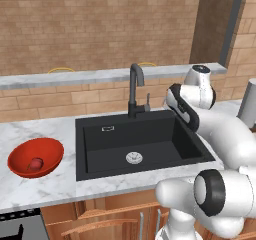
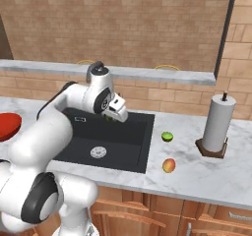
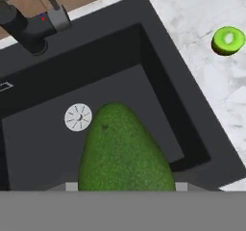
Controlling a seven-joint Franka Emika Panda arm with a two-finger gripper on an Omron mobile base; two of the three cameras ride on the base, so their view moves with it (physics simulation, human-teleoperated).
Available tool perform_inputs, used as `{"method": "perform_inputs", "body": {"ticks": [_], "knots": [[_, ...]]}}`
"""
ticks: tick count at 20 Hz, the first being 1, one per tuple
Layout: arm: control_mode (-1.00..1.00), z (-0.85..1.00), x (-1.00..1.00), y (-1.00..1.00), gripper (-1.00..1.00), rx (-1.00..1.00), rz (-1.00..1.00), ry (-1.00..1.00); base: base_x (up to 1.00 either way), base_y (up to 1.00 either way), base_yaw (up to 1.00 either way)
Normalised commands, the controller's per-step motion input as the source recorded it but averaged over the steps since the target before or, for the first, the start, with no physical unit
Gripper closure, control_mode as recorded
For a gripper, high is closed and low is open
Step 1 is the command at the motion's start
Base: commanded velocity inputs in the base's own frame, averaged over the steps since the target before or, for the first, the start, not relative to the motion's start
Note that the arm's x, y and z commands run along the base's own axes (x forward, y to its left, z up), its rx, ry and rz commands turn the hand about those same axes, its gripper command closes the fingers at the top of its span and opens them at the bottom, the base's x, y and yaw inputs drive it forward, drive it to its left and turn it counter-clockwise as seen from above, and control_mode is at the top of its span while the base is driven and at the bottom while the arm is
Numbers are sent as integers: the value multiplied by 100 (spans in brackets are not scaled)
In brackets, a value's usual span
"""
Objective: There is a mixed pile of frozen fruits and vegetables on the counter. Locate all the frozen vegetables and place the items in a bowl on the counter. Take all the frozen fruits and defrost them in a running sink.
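You see four produce pieces: one red piece (image 1: pixel 35 164) in the bowl (image 1: pixel 20 170), a lime-green piece (image 2: pixel 167 136) and an orange-yellow piece (image 2: pixel 169 165) on the counter (image 2: pixel 206 173), and one dark green piece (image 3: pixel 124 150) clamped by the gripper (image 2: pixel 109 116) over the sink (image 3: pixel 158 95), narrow end away from the hand.

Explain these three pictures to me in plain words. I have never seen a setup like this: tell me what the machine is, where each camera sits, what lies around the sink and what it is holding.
The machine is a white robot arm with a two-finger gripper, in a rendered kitchen. Two pictures come from cameras behind the arm, one to its left, one to its right. The third looks down from the hand itself.

A black sink with a dark faucet is set in a white marble counter. Left of it is a red bowl with a dull red piece inside. To the right lie a bright green fruit, an orange-yellow fruit and a paper towel roll.

The gripper holds a dark green piece above the sink.
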Motion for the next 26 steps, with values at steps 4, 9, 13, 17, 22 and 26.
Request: {"method": "perform_inputs", "body": {"ticks": [4, 9, 13, 17, 22, 26], "knots": [[-100, 0, 0, 95, 100, 0, 19, 4, 0, 0, 0], [-100, -13, 7, 92, 100, -1, 20, 8, 0, 0, 0], [-100, -11, 13, 100, 100, -3, 15, 3, 0, 0, 0], [-100, -7, 11, 100, 100, -4, 15, 5, 0, 0, 0], [-100, -4, 9, 100, 100, -4, 14, 6, 0, 0, 0], [-100, -1, 12, 100, 100, -4, 13, 5, 0, 0, 0]]}}
